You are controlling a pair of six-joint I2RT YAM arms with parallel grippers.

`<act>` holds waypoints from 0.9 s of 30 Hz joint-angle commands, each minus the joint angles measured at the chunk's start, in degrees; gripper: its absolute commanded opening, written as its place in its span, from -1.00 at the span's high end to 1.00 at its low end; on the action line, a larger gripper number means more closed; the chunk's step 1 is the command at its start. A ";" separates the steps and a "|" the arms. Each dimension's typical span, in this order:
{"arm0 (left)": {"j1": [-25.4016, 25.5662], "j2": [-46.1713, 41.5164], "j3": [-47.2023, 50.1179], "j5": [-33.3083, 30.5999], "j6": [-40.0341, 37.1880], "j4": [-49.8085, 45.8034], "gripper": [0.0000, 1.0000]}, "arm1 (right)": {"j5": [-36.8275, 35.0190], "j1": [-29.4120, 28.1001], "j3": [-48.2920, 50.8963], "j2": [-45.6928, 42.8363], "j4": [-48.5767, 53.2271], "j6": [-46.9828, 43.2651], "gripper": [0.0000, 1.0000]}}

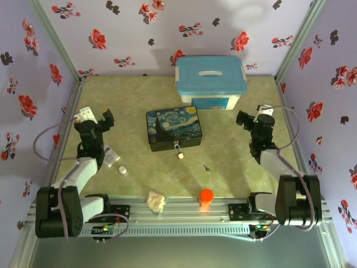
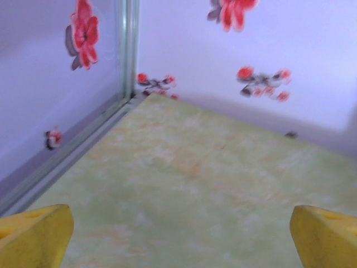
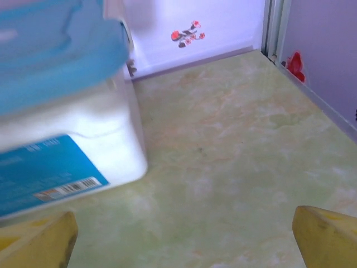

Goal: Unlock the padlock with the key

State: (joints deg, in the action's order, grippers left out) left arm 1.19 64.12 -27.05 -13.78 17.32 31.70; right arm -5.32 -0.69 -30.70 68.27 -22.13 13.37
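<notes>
Green marbled tabletop [image 1: 234,162]: the tiny brass padlock [image 1: 179,152] lies between left gripper [image 1: 96,116] and right gripper [image 1: 254,115] (both spread wide, empty), well apart from each; seemingly a thin dark metal key [image 1: 207,167] lies near-right of it.

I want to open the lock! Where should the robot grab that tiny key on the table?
Probably from straight above: the key lies flat on the table, so nothing sticks up to grab sideways. Pinch across its thin sides at the head end, leaving the tip free for the padlock. Which end is the head is too small to tell.

Left hand [image 2: 178,237] and right hand [image 3: 181,237] both spread wide.
</notes>
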 commanded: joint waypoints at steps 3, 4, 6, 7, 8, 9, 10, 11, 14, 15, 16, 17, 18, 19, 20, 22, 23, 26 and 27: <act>-0.44 -1.72 -1.66 16.92 16.77 -3.99 -0.99 | 16.14 0.07 -1.84 -5.88 14.84 13.31 -0.99; -0.47 -1.80 -2.28 18.53 18.70 -6.11 -0.99 | 19.18 -0.12 -1.38 -6.21 14.96 14.40 -0.99; 0.89 -2.42 -3.44 21.48 20.19 -11.34 -0.99 | 22.09 -2.35 -0.78 -7.04 17.88 16.19 -0.94; 2.99 -3.24 -4.07 21.48 19.48 -14.74 -0.99 | 21.45 -4.30 -0.36 -7.71 20.12 16.09 -0.91; 5.64 -4.15 -5.53 20.22 18.00 -18.81 -0.99 | 20.03 -7.29 0.14 -8.58 22.56 15.07 -0.89; 8.71 -4.96 -7.01 17.62 16.67 -24.97 -1.00 | 17.98 -10.17 0.37 -9.41 25.36 14.12 -0.88; 11.54 -5.49 -8.73 15.55 15.88 -29.56 -0.99 | 16.16 -12.39 0.54 -10.20 28.03 13.21 -0.86; 14.48 -5.94 -9.99 13.66 15.15 -33.12 -0.99 | 14.60 -14.70 0.84 -10.78 30.66 12.48 -0.85; 22.09 -6.63 -11.42 10.69 17.74 -38.53 -0.99 | 12.22 -20.15 1.72 -12.14 36.55 11.71 -0.73; 23.24 -6.71 -11.05 10.96 20.02 -38.94 -0.99 | 12.29 -21.44 2.20 -12.61 37.38 11.66 -0.66; 23.93 -7.07 -10.13 11.81 23.31 -38.67 -0.99 | 13.36 -22.70 2.94 -13.08 37.68 11.46 -0.57; 24.45 -7.64 -8.60 13.02 26.30 -37.11 -0.99 | 15.73 -23.76 3.94 -13.54 37.16 11.34 -0.52; 25.12 -8.23 -7.26 14.15 27.89 -35.39 -0.99 | 17.98 -24.33 4.77 -13.81 36.94 11.52 -0.48; 26.26 -8.98 -5.87 14.33 28.90 -33.86 -0.99 | 19.31 -25.04 5.22 -13.94 37.09 12.29 -0.39; 27.69 -9.41 -5.47 13.44 29.46 -34.11 -0.99 | 20.03 -25.89 5.60 -13.95 37.32 12.87 -0.33; 29.68 -9.76 -6.13 10.74 31.24 -37.86 -0.99 | 21.15 -27.54 6.12 -13.60 37.68 13.14 -0.29; 30.57 -9.69 -6.25 10.25 31.88 -38.87 -0.99 | 21.21 -28.67 6.34 -13.23 37.53 12.93 -0.26; 33.41 -8.63 -6.26 9.51 33.05 -39.34 -0.99 | 19.39 -31.39 6.01 -10.36 37.24 12.76 -0.10; 34.18 -8.22 -6.29 9.28 33.41 -39.28 -0.99 | 19.15 -31.87 5.69 -9.17 37.44 12.61 -0.05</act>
State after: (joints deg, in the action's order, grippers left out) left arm 33.47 55.55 -33.47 -2.13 47.33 -5.52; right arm 13.74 -31.00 -25.02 56.62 14.24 26.22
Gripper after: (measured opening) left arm 0.996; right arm 0.548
